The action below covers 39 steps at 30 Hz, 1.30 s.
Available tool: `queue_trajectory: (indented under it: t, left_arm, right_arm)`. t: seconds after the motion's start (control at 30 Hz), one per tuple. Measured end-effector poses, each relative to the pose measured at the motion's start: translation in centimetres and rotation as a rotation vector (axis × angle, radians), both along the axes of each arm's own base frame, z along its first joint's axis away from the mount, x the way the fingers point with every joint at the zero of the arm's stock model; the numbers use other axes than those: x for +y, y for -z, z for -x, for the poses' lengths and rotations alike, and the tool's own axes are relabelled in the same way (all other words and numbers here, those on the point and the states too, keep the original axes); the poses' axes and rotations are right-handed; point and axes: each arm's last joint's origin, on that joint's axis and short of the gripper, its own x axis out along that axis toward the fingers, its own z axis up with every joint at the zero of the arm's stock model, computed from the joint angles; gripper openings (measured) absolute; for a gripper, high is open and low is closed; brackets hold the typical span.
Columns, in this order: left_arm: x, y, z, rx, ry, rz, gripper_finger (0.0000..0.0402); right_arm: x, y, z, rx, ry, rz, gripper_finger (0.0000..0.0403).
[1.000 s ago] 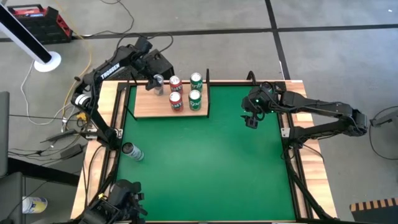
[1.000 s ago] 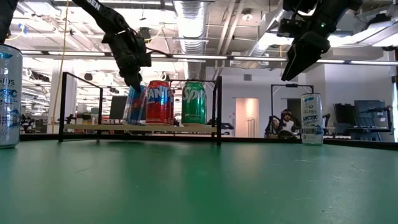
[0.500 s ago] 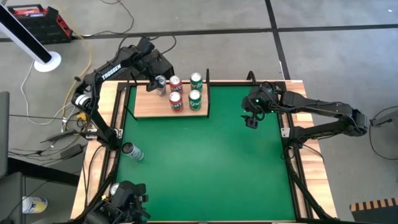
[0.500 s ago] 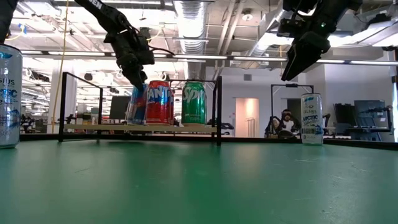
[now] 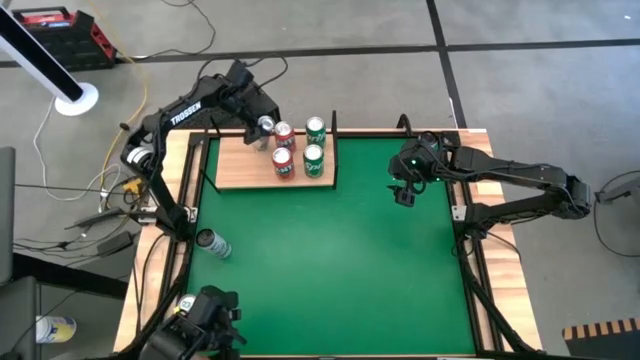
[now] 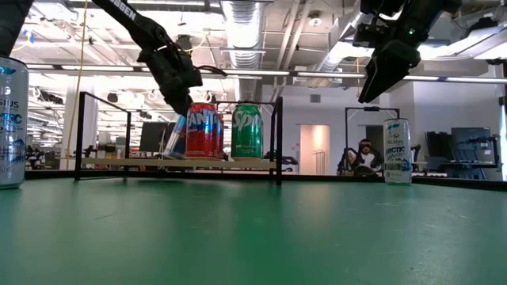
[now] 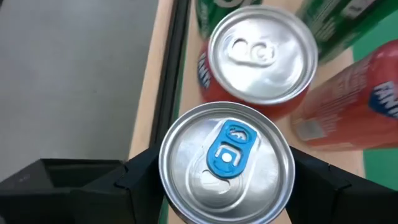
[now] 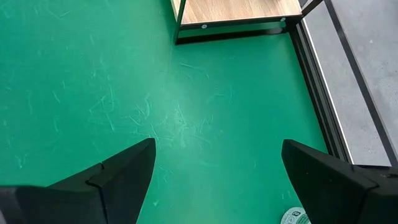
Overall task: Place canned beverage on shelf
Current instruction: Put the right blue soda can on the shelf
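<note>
The shelf (image 5: pixel 250 168), a light-wood board with thin black uprights, lies at the table's far left. On it stand two red cans (image 5: pixel 283 163) and two green cans (image 5: pixel 313 160). My left gripper (image 5: pixel 262 124) is over the board's far left part, shut on a silver-topped can with a blue tab (image 7: pixel 227 163). That can leans beside the far red can (image 7: pixel 261 50). My right gripper (image 5: pixel 403 195) hangs open above the green table's far right with nothing between its fingers. My left gripper pinches the can's side wall just below the top rim (image 7: pixel 163 177), one finger (image 7: pixel 134 183) on each side. The fingers come slanting down from the far left. The can (image 6: pixel 177 136) is tilted; whether its bottom touches the board, I cannot tell.
A can (image 5: pixel 212 242) stands upright by the table's left edge. Another can (image 6: pixel 12 119) stands at the near left and one more (image 6: pixel 397 150) at the right. The green mat's middle (image 5: pixel 330 260) is bare.
My left gripper has carried the can a little toward the table's right, closer to the far red can, and slightly down. The can leans over more than before. My right gripper has kept still.
</note>
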Motion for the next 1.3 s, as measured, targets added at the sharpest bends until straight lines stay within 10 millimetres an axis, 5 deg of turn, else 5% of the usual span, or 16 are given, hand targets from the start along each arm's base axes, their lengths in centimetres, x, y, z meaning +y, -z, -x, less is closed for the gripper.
queue_trajectory:
  t: [0.37,0.77,1.0,1.3]
  left_arm:
    - [0.3,-0.9,0.1,0.051,-0.053,-0.019,0.0237]
    - [1.9,-3.0,1.7,-0.187,-0.057,0.026,0.0223]
    - [2.6,-3.1,4.1,-0.365,-0.014,0.116,0.0223]
    - [2.4,-1.8,3.4,-0.317,0.042,0.071,0.0223]
  right_arm:
    - [0.0,0.0,0.0,0.003,-0.006,0.004,0.0374]
    - [0.0,0.0,0.0,0.008,-0.006,0.003,0.0374]
    - [0.0,0.0,0.0,0.008,-0.006,0.003,0.0374]
    - [0.0,0.0,0.0,0.007,-0.006,0.003,0.0374]
